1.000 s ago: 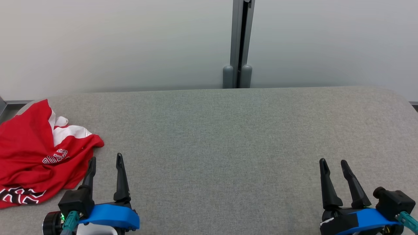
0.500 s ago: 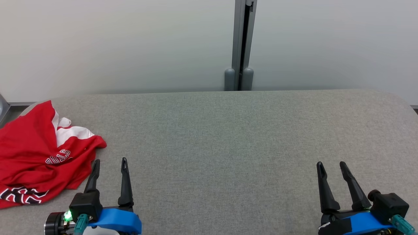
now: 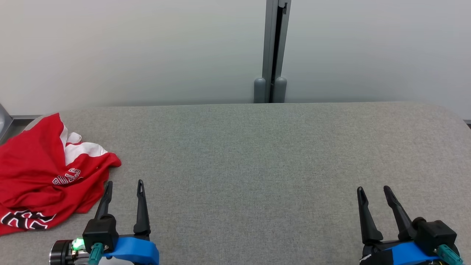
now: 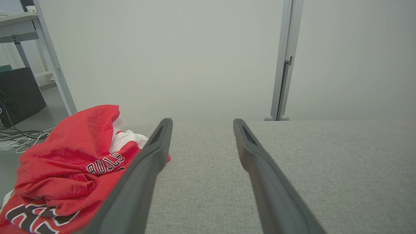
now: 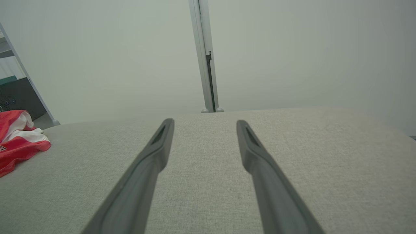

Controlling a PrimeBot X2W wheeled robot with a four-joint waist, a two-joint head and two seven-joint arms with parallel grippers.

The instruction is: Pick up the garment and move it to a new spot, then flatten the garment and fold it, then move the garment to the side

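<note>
The garment (image 3: 40, 173) is a crumpled red jersey with white trim and black-and-white lettering, heaped at the left end of the grey table (image 3: 257, 154). In the left wrist view the garment (image 4: 71, 165) lies just left of the fingers. My left gripper (image 3: 124, 184) hovers open at the lower left, just right of the cloth, nothing between its fingers. My right gripper (image 3: 373, 189) stands open over bare table at the lower right. From the right wrist view the garment (image 5: 18, 139) is far to the left.
A pale wall panel with a grey vertical post (image 3: 272, 51) stands behind the table's far edge. Left of the table are a metal frame leg (image 4: 52, 58), a dark box (image 4: 19, 94) and cables (image 4: 19, 136) on the floor.
Both grippers have drawn back a little toward the bottom of the head view, still open. The whole picture has shifted slightly, so the camera moved. The garment lies as before.
</note>
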